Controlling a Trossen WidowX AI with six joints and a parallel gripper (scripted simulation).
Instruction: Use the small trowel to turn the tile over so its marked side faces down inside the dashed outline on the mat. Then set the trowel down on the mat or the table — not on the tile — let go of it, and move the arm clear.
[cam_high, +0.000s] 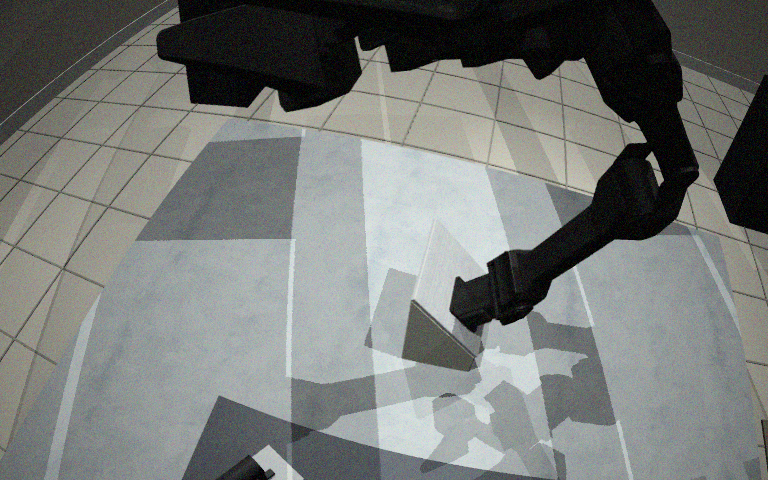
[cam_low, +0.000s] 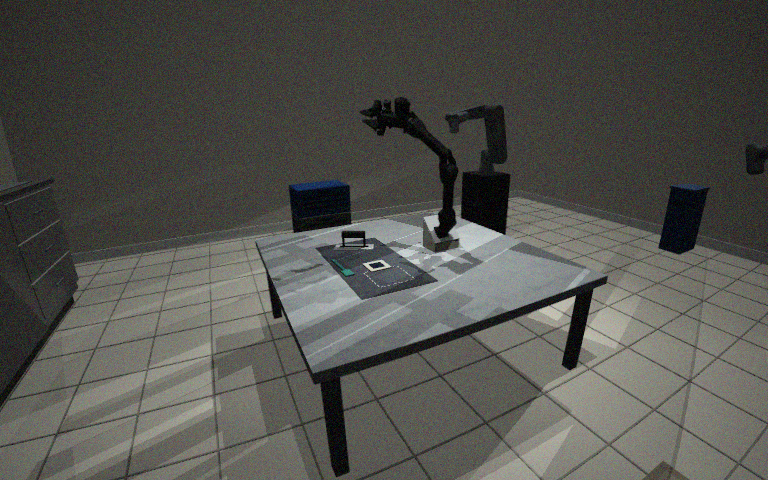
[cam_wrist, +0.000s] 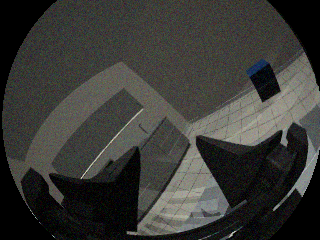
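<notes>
- The jaws are held high above the desk (cam_high: 226, 328) (cam_low: 509, 294), well apart from the mat (cam_high: 339, 452) (cam_low: 357, 288). They stand partly open, and nothing is gripped.
- The trowel (cam_low: 346, 272) is lying on the mat, to the left of the tile (cam_low: 376, 265). Its handle is pointed to the far side, so the thin handle could be missed or pinched askew if the jaws are brought down badly aligned.
- The tile is lying flat, with a dark square seen on top, at the far side of the outline (cam_low: 383, 286). Whether the dashed line is touched by it cannot be told.
- Beyond the trowel a black stand (cam_high: 240, 469) (cam_low: 353, 232) is placed. It could be knocked by the arm (cam_high: 577, 226) (cam_low: 448, 186), if the approach is made too low.
- When the blade is pushed at the tile, the tile may only be slid along, because the blade edge may not go under it.
- If the lift is made too fast, the tile may be dropped back unturned, or be landed outside the outline.
- If the trowel is loosely gripped, it may be twisted by the tile's weight.
- At the end, the trowel could be left on the tile by a careless release.
</notes>
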